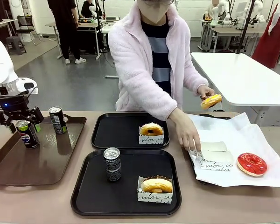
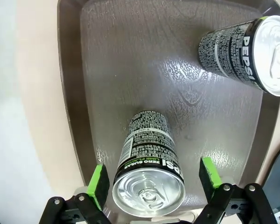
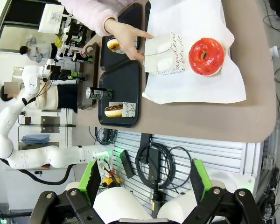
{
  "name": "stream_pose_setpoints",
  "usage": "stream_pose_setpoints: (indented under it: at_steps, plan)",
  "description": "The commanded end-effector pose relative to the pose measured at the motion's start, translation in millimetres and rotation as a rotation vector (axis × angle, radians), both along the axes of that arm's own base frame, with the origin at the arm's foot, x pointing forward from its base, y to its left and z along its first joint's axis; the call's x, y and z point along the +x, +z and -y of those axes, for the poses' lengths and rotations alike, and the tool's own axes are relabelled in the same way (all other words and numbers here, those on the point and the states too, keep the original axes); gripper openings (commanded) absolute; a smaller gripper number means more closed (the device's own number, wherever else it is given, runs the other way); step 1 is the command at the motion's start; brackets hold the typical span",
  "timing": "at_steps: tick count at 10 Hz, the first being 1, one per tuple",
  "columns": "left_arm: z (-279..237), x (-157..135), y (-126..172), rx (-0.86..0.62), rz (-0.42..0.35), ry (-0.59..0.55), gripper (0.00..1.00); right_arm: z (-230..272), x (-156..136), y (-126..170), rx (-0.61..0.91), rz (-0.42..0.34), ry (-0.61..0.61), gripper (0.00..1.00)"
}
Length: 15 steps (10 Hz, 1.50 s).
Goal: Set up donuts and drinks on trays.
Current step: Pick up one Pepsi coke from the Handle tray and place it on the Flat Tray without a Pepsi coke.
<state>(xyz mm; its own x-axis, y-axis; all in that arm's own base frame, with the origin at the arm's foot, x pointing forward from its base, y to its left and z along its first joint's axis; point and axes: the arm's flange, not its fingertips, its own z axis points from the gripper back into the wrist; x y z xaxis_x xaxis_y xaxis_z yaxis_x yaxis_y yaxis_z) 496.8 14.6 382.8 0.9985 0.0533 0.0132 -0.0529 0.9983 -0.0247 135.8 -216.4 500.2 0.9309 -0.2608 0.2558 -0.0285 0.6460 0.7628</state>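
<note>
On the brown tray, my left gripper stands open with its green pads on either side of a black-green can, seen too as the can under the left gripper. A second can stands just behind. The near black tray holds a can and a boxed chocolate donut. The far black tray holds a boxed donut. The person lifts a yellow donut. My right gripper is open and holds nothing, back off the table.
A red donut lies on white paper covering a tray at the right. The person's other hand rests on an empty white box there. A white table stands behind.
</note>
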Motion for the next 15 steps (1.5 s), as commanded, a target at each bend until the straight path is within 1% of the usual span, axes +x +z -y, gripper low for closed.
stream_pose_setpoints:
  at_steps: [1, 2, 3, 4, 5, 6, 8, 9, 10, 11, 12, 13, 15]
  plan:
    - [-2, 1, -4, 0.02, 0.026, -0.027, 1.0, 1, -2, -1, 0.004, 0.004, 0.003, 1.0]
    - [-2, 1, -2, 0.02, 0.031, -0.038, 0.45, 1, -2, -1, 0.004, 0.004, 0.003, 1.0]
    - [-1, -1, 0, 0.018, 0.043, -0.037, 0.45, 1, -2, -1, 0.004, 0.004, 0.003, 1.0]
    - [-2, 0, 2, 0.019, 0.044, -0.04, 0.0, 1, -2, -1, 0.004, 0.004, 0.003, 1.0]
    - [-2, 0, 1, 0.021, 0.042, -0.041, 0.4, 1, -2, -1, 0.004, 0.004, 0.003, 1.0]
    - [-1, 0, 0, 0.021, 0.04, -0.045, 0.0, 1, -2, -1, 0.004, 0.004, 0.003, 1.0]
    - [-1, -2, 2, 0.017, 0.031, -0.053, 0.0, 1, -2, -1, 0.004, 0.004, 0.003, 1.0]
    - [6, -10, 14, 0.027, 0.015, -0.064, 0.04, 1, -2, -1, 0.004, 0.004, 0.003, 1.0]
    - [21, -28, 41, 0.03, -0.001, -0.1, 0.04, 1, -2, -1, 0.004, 0.004, 0.003, 1.0]
    - [43, -55, 72, 0.049, 0.027, -0.162, 0.04, 1, -2, -1, 0.004, 0.004, 0.003, 1.0]
    - [59, -74, 96, 0.058, 0.051, -0.194, 0.04, 1, -2, -1, 0.004, 0.004, 0.003, 1.0]
    - [73, -84, 113, 0.068, 0.059, -0.212, 0.04, 1, -2, -1, 0.004, 0.004, 0.003, 1.0]
    - [93, -94, 126, 0.081, 0.065, -0.246, 0.04, 1, -2, -1, 0.004, 0.004, 0.003, 1.0]
